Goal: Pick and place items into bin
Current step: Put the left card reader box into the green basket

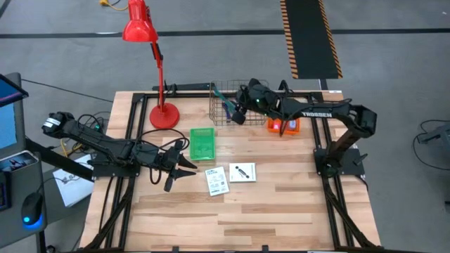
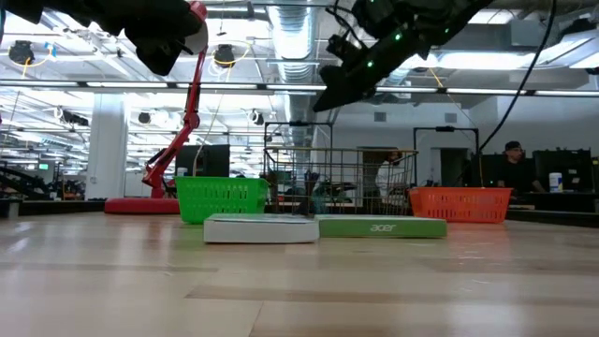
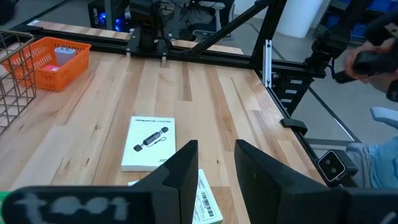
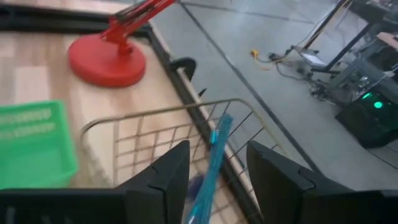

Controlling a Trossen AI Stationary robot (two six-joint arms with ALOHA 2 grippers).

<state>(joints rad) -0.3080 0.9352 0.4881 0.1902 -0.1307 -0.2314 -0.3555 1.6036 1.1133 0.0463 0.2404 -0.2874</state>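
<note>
A wire basket [image 1: 223,112] stands at the table's far edge. My right gripper [image 1: 235,114] hangs over it, open. A teal stick-like tool [image 4: 214,152] slants inside the basket, its upper end near the rim [image 4: 161,112]. My right gripper's [image 4: 217,148] fingers stand on either side of the tool, apart from it. Two white printed boxes [image 1: 217,180] [image 1: 242,172] lie flat on the table's middle. My left gripper [image 1: 184,166] waits open to their left, above the wood, and looks over them [image 3: 149,143].
A green basket [image 1: 202,143] sits just near of the wire basket. An orange basket [image 1: 283,126] stands to its right with small things inside. A red desk lamp has its base [image 1: 163,114] at the far left. Black frame rails run along both table sides.
</note>
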